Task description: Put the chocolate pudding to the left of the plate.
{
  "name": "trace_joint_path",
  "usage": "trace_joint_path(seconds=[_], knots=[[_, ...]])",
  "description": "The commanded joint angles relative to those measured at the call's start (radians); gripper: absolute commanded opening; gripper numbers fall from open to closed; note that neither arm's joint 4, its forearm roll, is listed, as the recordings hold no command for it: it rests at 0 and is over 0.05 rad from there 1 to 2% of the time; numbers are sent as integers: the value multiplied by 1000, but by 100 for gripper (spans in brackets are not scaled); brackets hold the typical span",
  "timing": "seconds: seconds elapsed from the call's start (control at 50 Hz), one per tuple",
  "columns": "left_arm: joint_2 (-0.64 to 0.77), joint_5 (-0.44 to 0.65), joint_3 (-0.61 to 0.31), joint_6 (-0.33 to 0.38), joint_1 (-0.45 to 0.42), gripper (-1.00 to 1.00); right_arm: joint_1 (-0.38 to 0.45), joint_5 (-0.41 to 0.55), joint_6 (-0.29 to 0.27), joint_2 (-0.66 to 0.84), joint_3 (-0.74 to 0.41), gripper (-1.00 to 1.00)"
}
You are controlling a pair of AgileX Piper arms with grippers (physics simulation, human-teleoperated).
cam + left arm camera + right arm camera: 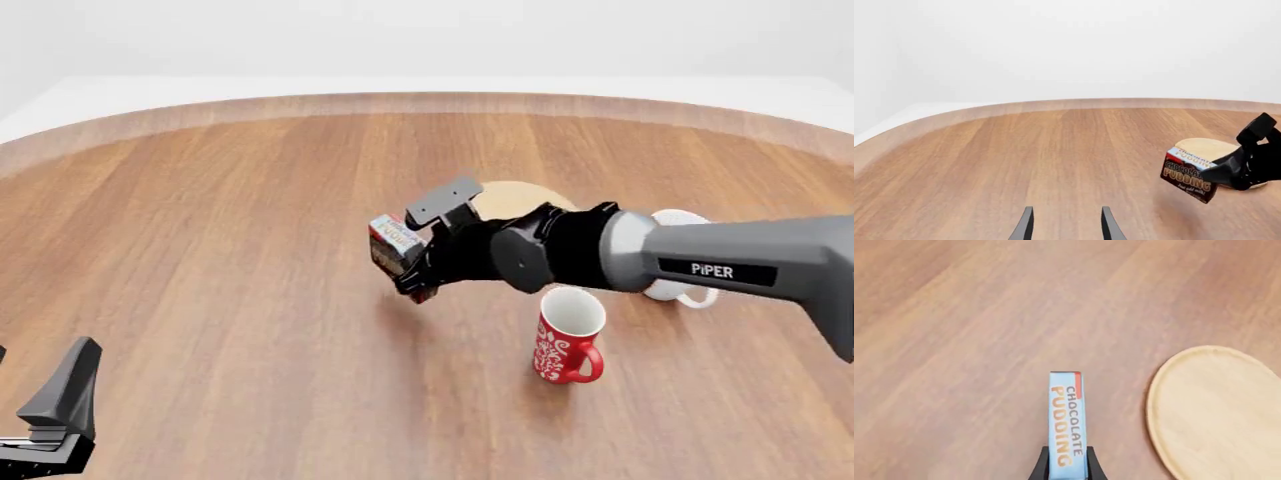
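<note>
Nearest the camera, well left of the plate [514, 199], the left gripper [1066, 226] is held with its fingers parted around nothing. A red mug [569, 336] stands nearer than the plate. The chocolate pudding [395, 245] is clamped in the right gripper [430, 262], raised above the table [200, 220], just left of the plate. A white mug [678, 286] is partly hidden beside the plate's right.
</note>
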Motion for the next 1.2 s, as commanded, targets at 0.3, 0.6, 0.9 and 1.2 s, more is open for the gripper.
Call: trace_joint_path(seconds=[0.3,0.6,0.9,1.2], knots=[[0,0,0,0,0,100,-40,131,-19,-82,-156,-100],[0,0,0,0,0,100,-94,217,-71,94,-395,-100],[0,0,0,0,0,100,-92,329,-74,257,-627,-100],[0,0,0,0,0,100,-91,418,-84,398,-817,-100]])
